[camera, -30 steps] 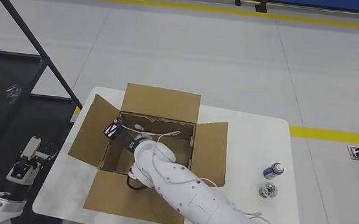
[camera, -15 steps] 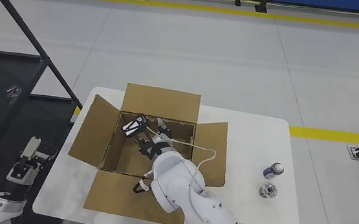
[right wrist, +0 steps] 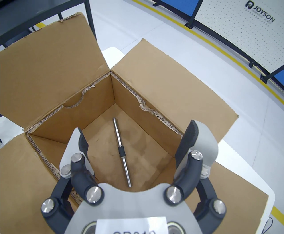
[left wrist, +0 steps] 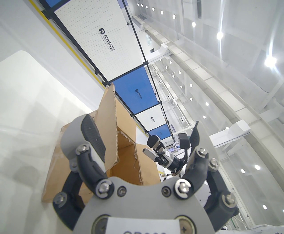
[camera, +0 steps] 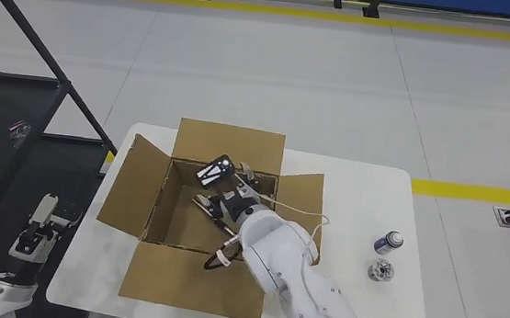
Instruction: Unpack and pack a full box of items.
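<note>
Right gripper (right wrist: 135,129) fingers spread wide, empty, above the open box (right wrist: 55,73), centre-left in the top view. Steel rod (right wrist: 121,151) lies flat on the box floor beneath them, its long axis crossing the fingertip line. Left gripper (left wrist: 142,124), also open, sits outside the box wall, so the right arm is nearer.

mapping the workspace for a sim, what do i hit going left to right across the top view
left gripper → open brown cardboard box → small dark blue cylindrical can → floor power socket with a black cable
</note>
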